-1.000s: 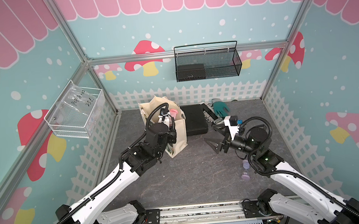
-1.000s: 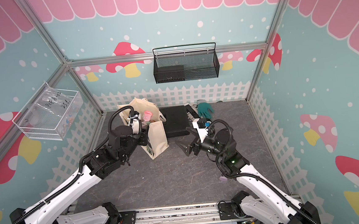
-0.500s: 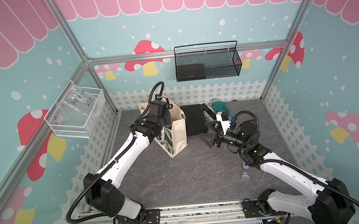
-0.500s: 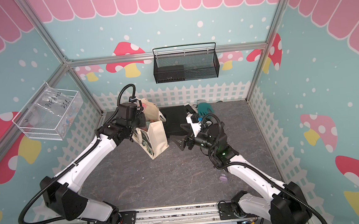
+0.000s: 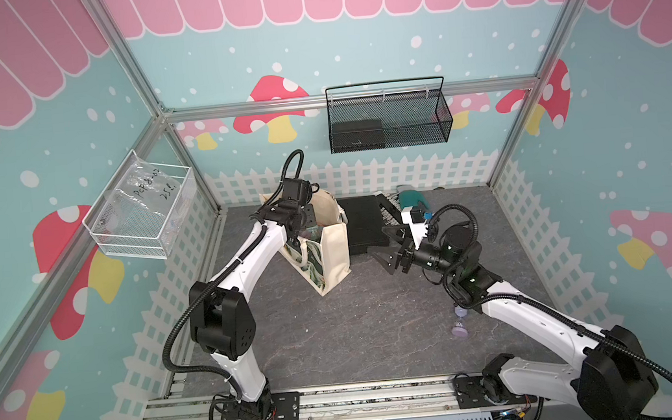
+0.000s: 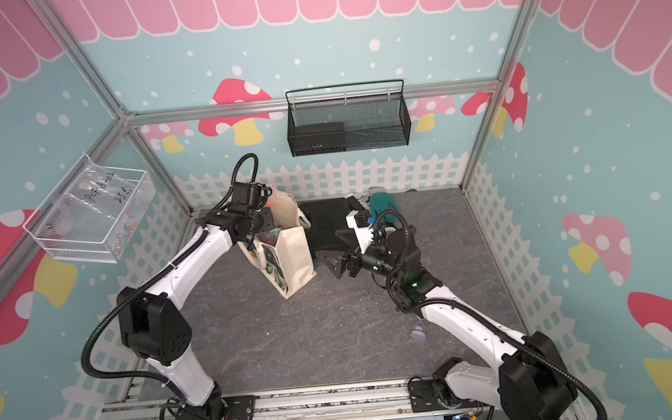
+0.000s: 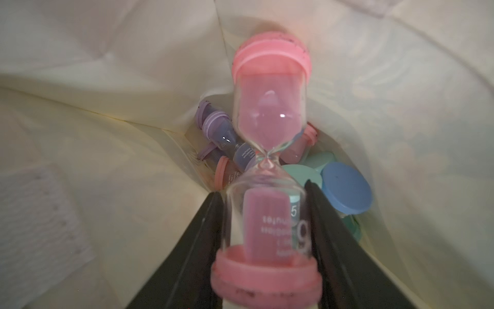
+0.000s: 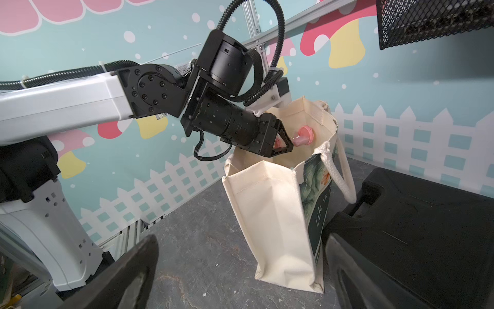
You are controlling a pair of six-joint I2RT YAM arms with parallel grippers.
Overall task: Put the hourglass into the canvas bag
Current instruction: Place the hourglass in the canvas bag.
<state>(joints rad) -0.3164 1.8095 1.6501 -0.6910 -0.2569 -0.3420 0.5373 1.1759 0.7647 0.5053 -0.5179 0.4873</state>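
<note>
Gripping the pink hourglass (image 7: 267,128), the left pincer (image 8: 290,144) hangs at the mouth of the canvas bag (image 8: 270,214) (other hourglasses (image 7: 222,133) lie within); the right pincer (image 5: 380,242) gapes wide beside it.

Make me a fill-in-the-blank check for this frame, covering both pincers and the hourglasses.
1. The left pincer is ___ on the pink hourglass.
2. The right pincer is ___ and holds nothing.
3. The other hourglasses lie ___ the canvas bag.
4. The purple hourglass sits ___ the canvas bag, on the table.
Missing words: shut; open; inside; outside
</note>
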